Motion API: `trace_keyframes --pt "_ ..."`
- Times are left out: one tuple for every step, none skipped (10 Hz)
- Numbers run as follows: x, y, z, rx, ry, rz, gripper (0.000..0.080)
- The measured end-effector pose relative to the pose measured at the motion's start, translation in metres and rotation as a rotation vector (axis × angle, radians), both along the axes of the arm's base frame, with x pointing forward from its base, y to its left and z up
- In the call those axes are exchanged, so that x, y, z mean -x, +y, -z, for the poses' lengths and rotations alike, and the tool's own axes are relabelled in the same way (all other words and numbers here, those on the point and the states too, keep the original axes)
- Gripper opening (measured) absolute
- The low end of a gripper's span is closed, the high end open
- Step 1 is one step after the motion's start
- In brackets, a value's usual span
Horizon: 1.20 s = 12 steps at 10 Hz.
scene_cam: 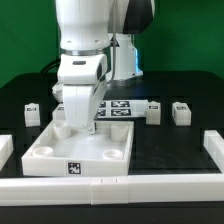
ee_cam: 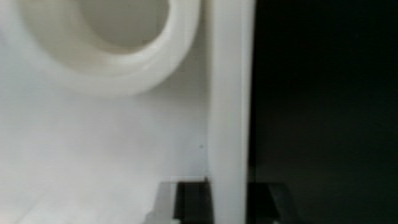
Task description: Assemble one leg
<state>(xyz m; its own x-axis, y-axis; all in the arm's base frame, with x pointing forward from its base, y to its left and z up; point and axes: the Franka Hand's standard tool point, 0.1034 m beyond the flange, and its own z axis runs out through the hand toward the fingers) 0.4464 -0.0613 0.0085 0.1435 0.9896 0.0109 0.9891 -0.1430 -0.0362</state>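
Four small white legs with marker tags lie on the black table in the exterior view: two (scene_cam: 32, 113) at the left and two (scene_cam: 152, 110) (scene_cam: 181, 112) at the right. None is held. My gripper (scene_cam: 78, 122) is down on the middle of the far edge of the large white square panel (scene_cam: 85, 150). In the wrist view the panel (ee_cam: 107, 130) fills the left half of the frame, with one round corner socket (ee_cam: 98, 30). My gripper (ee_cam: 231, 205) straddles the panel's edge rim, and the dark fingers (ee_cam: 192, 205) press against it on both sides. The legs are out of the wrist view.
The marker board (scene_cam: 116, 107) lies behind the panel. Long white border strips run along the left (scene_cam: 5, 150), front (scene_cam: 110, 186) and right (scene_cam: 212, 148) of the table. The arm's base stands at the back.
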Motion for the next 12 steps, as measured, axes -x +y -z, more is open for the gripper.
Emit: trace_keyframes --pt "0.000 0.000 0.000 0.000 -0.001 0.000 0.0057" --pt "-0.001 0.000 0.000 0.000 -0.002 0.000 0.0057" --pt "-0.001 0.000 0.000 0.000 -0.003 0.000 0.0057" --pt "-0.001 0.000 0.000 0.000 -0.003 0.000 0.0057" --pt "-0.001 0.000 0.000 0.000 -0.004 0.000 0.0057" --pt "-0.001 0.000 0.000 0.000 -0.004 0.000 0.0057" --pt "-0.003 -0.002 0.000 -0.002 -0.004 -0.047 0.0057" --pt "-0.011 -0.007 0.000 -0.006 -0.009 -0.105 0.0057" --pt "-0.015 0.003 0.000 -0.014 -0.012 -0.124 0.0057" --pt "-0.016 0.018 0.000 -0.024 -0.016 -0.152 0.0057" --pt "-0.017 0.034 0.000 -0.033 -0.018 -0.174 0.0057" --pt "-0.018 0.049 0.000 -0.032 -0.024 -0.187 0.0057"
